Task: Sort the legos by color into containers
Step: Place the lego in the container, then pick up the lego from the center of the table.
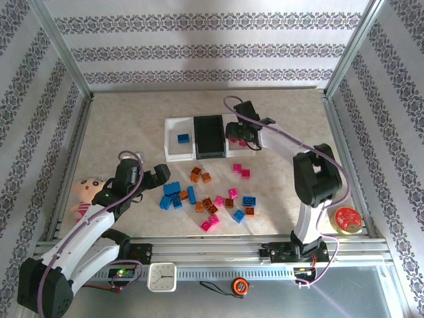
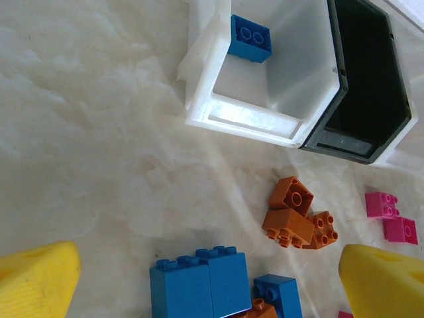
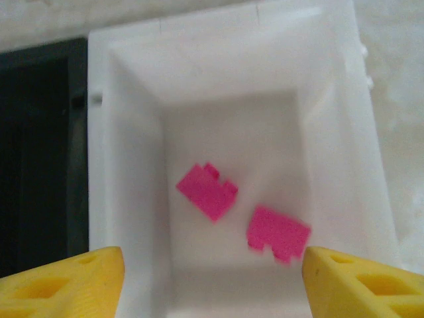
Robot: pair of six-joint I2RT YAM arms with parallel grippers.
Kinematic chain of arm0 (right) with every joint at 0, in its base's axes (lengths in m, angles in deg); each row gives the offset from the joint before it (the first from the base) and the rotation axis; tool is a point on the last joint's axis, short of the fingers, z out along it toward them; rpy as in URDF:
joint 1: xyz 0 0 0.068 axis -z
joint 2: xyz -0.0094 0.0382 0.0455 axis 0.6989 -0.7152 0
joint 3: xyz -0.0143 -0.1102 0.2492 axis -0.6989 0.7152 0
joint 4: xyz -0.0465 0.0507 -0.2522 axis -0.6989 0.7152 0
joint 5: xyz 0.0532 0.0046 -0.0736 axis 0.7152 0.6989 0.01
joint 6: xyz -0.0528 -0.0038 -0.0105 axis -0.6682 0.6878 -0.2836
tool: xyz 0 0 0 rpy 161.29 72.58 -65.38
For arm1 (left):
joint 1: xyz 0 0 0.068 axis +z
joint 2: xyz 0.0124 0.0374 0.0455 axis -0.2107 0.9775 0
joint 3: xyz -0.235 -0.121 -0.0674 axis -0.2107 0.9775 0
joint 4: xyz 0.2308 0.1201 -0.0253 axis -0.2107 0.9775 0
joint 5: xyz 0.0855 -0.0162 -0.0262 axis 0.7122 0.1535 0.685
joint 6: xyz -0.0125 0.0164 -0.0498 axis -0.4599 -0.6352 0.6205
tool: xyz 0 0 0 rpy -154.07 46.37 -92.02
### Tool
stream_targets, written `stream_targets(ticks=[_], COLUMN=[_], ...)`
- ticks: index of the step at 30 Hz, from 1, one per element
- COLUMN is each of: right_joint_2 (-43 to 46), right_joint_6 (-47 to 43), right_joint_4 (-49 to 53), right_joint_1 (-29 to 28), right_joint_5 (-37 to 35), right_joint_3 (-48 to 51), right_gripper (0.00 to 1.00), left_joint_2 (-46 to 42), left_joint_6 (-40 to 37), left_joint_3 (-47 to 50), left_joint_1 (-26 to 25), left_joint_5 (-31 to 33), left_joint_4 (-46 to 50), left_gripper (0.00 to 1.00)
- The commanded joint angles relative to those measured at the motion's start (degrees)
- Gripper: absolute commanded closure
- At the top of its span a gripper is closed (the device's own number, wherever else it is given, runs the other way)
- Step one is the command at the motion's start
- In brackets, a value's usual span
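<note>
Blue, orange and pink legos (image 1: 209, 197) lie scattered mid-table. The containers stand behind them: a white bin (image 1: 173, 149) holding one blue brick (image 1: 183, 138), a black bin (image 1: 209, 136), and a second white bin (image 3: 132, 132). My right gripper (image 3: 212, 281) hangs open over that second bin, yellow fingers (image 3: 63, 281) wide apart. Two pink bricks (image 3: 207, 191) lie loose inside, the right one (image 3: 278, 233) blurred. My left gripper (image 2: 209, 285) is open above a pair of blue bricks (image 2: 199, 281), with orange bricks (image 2: 291, 212) ahead to the right.
A doll (image 1: 88, 192) lies at the left edge beside the left arm. A round red tin (image 1: 346, 219) sits at the right near the right arm's base. A white clock (image 1: 161, 276) rests on the front rail. Patterned walls enclose the table.
</note>
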Motion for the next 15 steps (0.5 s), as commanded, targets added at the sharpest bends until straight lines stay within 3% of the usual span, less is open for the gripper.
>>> stream_targets(ticks=[1,7,11,15], right_joint_2=[9.09,13.73,9.05,4.38], right_joint_6=[-1.06,-6.06,-8.47,-7.83], right_joint_4=[-1.03,-1.25,-0.43,-2.59], right_joint_1=[-3.79,-14.61,-21.42,-23.06], right_joint_5=[2.57,11.07,8.26,7.49], right_joint_3=[7.49,17.29,16.76,14.95], right_gripper=[0.24,0.18,0.18,0.23], left_joint_2=[-0.62,-0.80,-0.94,-2.14], left_joint_6=[-0.36,0.03,0.06,0.39], left_joint_3=[-0.36,0.50,0.61,1.26], left_joint_1=[-0.03,-0.13,-0.05,-0.02], left_joint_5=[-0.73,-0.80,-0.47,-0.04], left_joint_4=[0.82,-0.48,-0.18,0.55], left_gripper=[0.00,0.00,0.00,0.00])
